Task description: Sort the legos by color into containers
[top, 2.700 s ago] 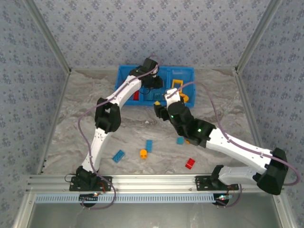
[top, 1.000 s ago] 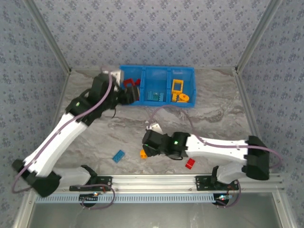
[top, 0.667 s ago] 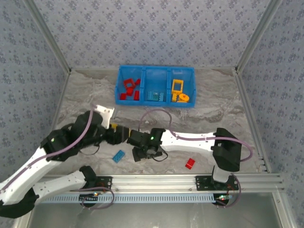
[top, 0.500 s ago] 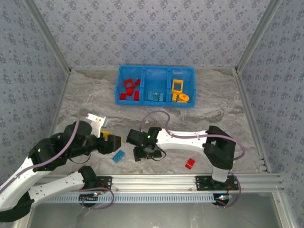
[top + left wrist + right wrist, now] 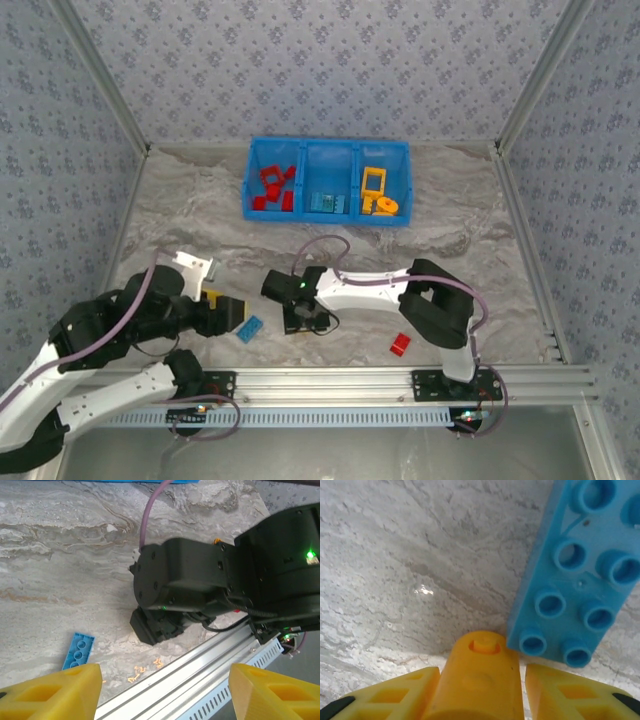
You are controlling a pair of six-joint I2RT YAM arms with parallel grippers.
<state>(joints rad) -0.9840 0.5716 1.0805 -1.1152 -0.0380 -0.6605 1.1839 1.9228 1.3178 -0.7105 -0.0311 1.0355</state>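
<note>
Right wrist — claw (image 5: 481, 700) straddles lego (image 5: 482, 672) (yellow).

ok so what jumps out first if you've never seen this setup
The bright blue tray at the far middle of the table stands out, with red bricks in its left compartment, blue bricks in the middle, yellow bricks on the right. Up close, the right tool straddles a round yellow brick on the table, a light blue plate right beside it. The left tool hangs open, nothing between its fingers.
</note>
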